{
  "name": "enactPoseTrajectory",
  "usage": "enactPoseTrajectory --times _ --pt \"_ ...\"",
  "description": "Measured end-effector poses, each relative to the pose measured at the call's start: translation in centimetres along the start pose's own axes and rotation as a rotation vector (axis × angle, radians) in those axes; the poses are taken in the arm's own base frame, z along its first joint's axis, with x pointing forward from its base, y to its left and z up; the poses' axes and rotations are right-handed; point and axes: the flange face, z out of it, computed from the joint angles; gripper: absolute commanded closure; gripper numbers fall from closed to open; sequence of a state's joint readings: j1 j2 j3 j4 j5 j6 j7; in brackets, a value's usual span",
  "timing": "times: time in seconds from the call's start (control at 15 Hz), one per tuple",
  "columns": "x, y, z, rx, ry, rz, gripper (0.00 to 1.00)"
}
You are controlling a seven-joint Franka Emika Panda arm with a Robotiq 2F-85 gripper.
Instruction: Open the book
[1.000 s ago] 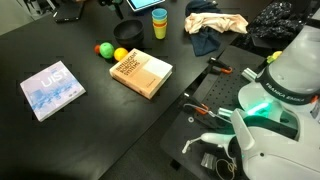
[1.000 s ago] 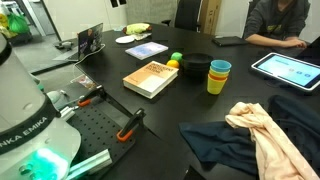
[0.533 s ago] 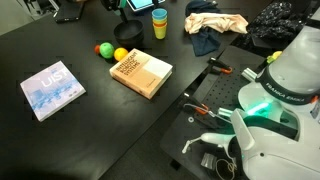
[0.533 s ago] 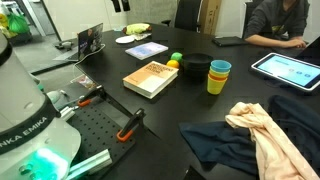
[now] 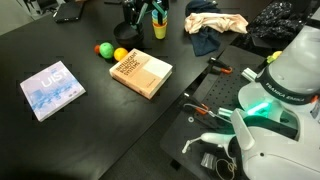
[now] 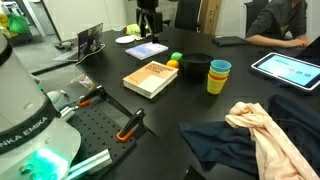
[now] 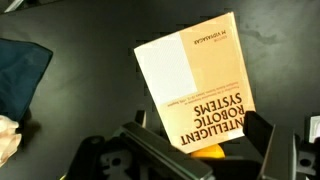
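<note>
The book is thick, with a brown-orange cover and dark brown lettering. It lies closed and flat on the black table in both exterior views. In the wrist view the book fills the middle, its title upside down. My gripper hangs in the air beyond the book's far end, over the bowl and cups, and also shows in the exterior view. In the wrist view my gripper's two dark fingers stand wide apart, open and empty, well above the book.
A light-blue and white book lies apart. A red ball and a yellow ball lie near the book's far end. A black bowl, stacked cups, crumpled clothes, a laptop and orange clamps stand around.
My gripper has come into both exterior views at the far side of the table, above the bowl and cups. The book has not moved.
</note>
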State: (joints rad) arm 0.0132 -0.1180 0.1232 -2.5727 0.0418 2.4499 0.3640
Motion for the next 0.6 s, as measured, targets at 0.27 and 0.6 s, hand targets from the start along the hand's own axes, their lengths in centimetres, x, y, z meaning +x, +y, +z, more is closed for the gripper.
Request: enactPoseTrajectory --times 0.27,0.6 --pt "1.4 3.1 5.0 0.104 -0.017 0.017 0.0" --pt "1.6 4.8 10.5 0.106 -0.02 0.021 0.0"
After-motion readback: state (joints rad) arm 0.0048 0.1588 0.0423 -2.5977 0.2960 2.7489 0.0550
